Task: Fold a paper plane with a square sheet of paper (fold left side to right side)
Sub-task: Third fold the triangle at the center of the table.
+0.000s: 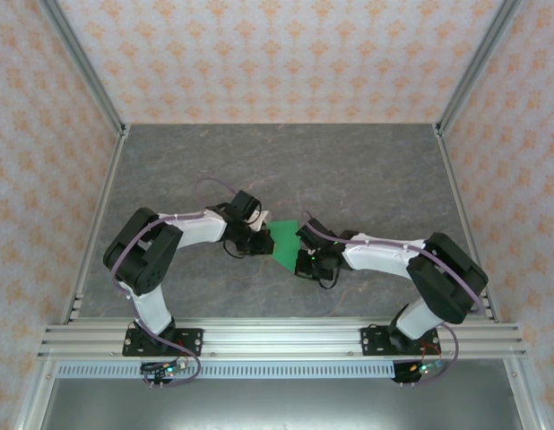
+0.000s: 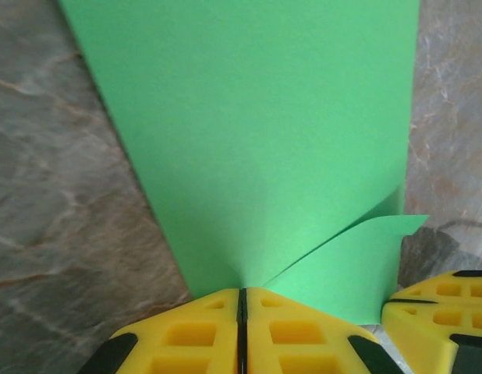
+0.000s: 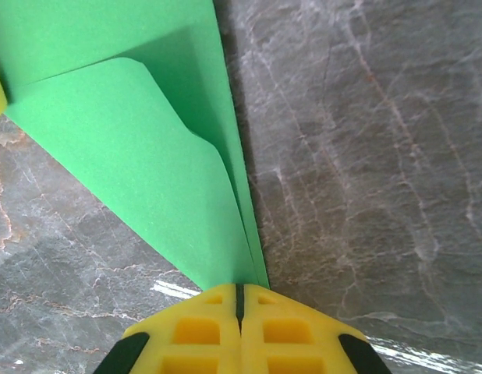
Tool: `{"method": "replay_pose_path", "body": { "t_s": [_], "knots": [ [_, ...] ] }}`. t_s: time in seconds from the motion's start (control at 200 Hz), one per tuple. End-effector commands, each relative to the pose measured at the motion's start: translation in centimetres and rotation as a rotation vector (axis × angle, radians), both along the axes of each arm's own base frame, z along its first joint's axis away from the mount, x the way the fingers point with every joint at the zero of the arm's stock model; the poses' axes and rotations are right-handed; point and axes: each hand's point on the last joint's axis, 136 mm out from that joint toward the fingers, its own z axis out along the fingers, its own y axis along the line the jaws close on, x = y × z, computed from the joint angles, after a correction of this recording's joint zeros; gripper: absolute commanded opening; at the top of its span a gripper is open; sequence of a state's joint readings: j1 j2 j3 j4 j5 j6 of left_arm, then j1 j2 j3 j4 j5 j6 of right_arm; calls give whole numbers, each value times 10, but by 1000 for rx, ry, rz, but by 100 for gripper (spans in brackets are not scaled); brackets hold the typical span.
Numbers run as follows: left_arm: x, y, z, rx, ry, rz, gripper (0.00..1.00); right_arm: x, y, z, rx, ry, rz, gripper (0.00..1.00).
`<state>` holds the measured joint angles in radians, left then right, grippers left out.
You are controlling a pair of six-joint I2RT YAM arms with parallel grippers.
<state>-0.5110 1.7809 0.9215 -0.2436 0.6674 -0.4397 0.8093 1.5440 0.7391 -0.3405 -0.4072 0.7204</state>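
The green sheet of paper lies folded between my two grippers at the table's middle. My left gripper is shut on its left edge; in the left wrist view the paper rises from my closed yellow fingers, with a loose flap curling to the right. My right gripper is shut on the opposite end. In the right wrist view two layers of the paper narrow down into the closed jaws at my right gripper.
The grey marbled tabletop lies below, walled by patterned panels and aluminium posts. The right gripper's yellow finger shows at the lower right of the left wrist view. A rail runs along the near edge.
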Motion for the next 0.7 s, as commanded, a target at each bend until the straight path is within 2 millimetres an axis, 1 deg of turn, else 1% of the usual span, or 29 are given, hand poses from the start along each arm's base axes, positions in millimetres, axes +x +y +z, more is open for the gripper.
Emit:
{"method": "replay_pose_path", "body": {
  "t_s": [0.0,0.13,0.25,0.345,0.415,0.56,0.696],
  "knots": [
    [7,23,10,80,-50,48,10,-30,-52,-29,-237,104,1,0],
    [-2,3,40,-15,-93,11,10,-27,-48,-26,-222,96,4,0],
    [-20,-27,50,-46,-96,-80,11,-25,-45,-25,-217,96,5,0],
    [-28,-45,46,-44,-91,-119,11,-24,-44,-25,-210,93,4,0],
    [-27,-52,39,-32,-79,-128,11,-24,-42,-24,-202,91,4,0],
    [-23,-57,23,-14,-52,-129,11,-21,-36,-20,-167,77,2,0],
    [-20,-51,11,40,-46,-126,10,-16,-30,-9,-135,47,1,0]
  ]
}}
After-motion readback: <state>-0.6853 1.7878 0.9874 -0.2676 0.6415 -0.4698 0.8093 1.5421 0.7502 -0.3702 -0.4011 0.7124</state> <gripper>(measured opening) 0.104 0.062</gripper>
